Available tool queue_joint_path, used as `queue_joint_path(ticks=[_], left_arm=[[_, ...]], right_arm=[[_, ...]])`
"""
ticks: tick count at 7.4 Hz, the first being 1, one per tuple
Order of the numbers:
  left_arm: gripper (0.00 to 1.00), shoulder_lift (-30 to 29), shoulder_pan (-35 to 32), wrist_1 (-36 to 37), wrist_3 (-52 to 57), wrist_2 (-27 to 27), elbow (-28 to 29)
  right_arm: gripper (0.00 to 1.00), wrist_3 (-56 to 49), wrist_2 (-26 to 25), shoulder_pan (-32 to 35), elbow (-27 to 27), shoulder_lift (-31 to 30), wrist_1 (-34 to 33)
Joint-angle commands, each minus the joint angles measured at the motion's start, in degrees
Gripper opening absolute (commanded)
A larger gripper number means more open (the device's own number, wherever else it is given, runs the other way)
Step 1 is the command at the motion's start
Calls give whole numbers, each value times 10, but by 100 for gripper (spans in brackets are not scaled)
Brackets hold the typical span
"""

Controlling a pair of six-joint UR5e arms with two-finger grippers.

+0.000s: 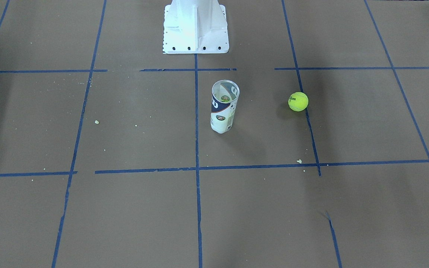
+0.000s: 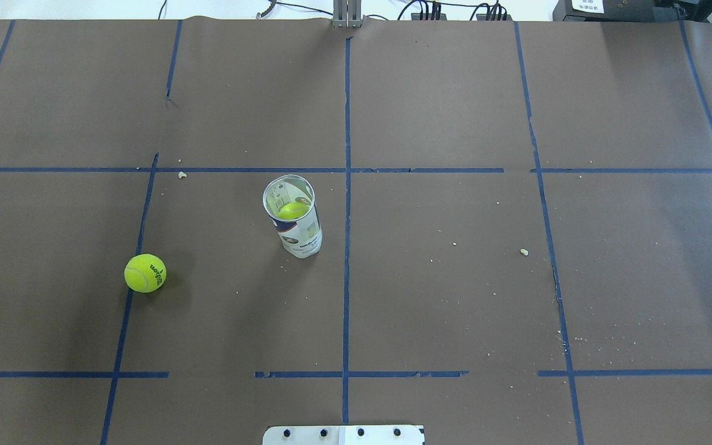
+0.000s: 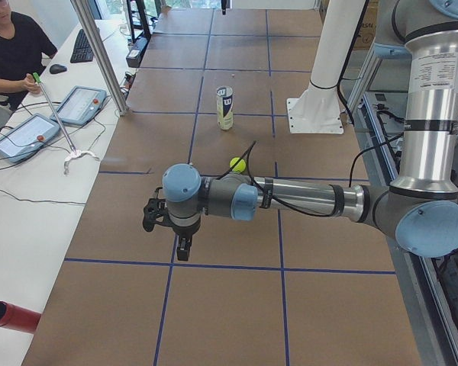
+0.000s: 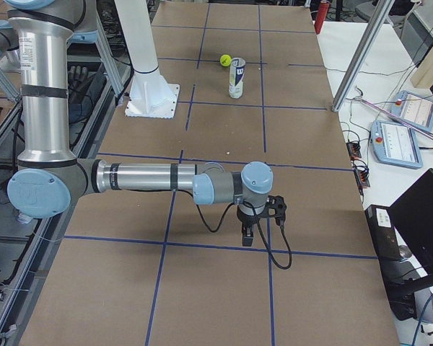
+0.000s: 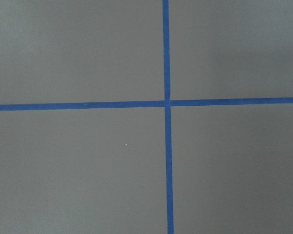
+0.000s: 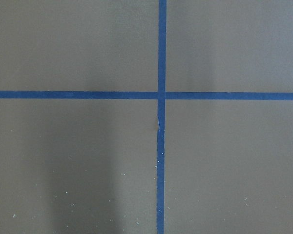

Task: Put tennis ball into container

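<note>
The tennis ball [image 1: 298, 101] [image 2: 144, 272] lies alone on the brown table, on the robot's left side, and is also small in the side views [image 3: 237, 164] [image 4: 225, 60]. The container [image 1: 223, 108] [image 2: 294, 219] [image 3: 225, 107] [image 4: 236, 77] stands upright near the centre line, mouth open, with a second yellow-green ball [image 2: 293, 210] inside. My left gripper [image 3: 182, 248] hangs far from the ball toward the table's left end. My right gripper [image 4: 247, 236] hangs over the right end. I cannot tell whether either is open or shut. Both wrist views show only tape crossings.
The white robot base [image 1: 196, 28] [image 2: 343, 434] stands at the table's near edge, behind the container. Blue tape lines [image 2: 347, 204] grid the brown paper. An operator [image 3: 15, 46] sits beside tablets [image 3: 80, 105] at the side table. A red cylinder [image 3: 11, 316] lies there too.
</note>
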Motion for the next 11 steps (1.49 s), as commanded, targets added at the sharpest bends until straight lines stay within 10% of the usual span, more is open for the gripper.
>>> queue_joint_path(ticks=[1,5,11], left_arm=[[100,-39,85,0,-151,45,-54],[100,-93,272,0,-385,112,-142],[100,-95,424,-118,-532,162,-101]], right_arm=[[100,0,0,0,0,0,0],[100,0,0,0,0,0,0],[100,0,0,0,0,0,0]])
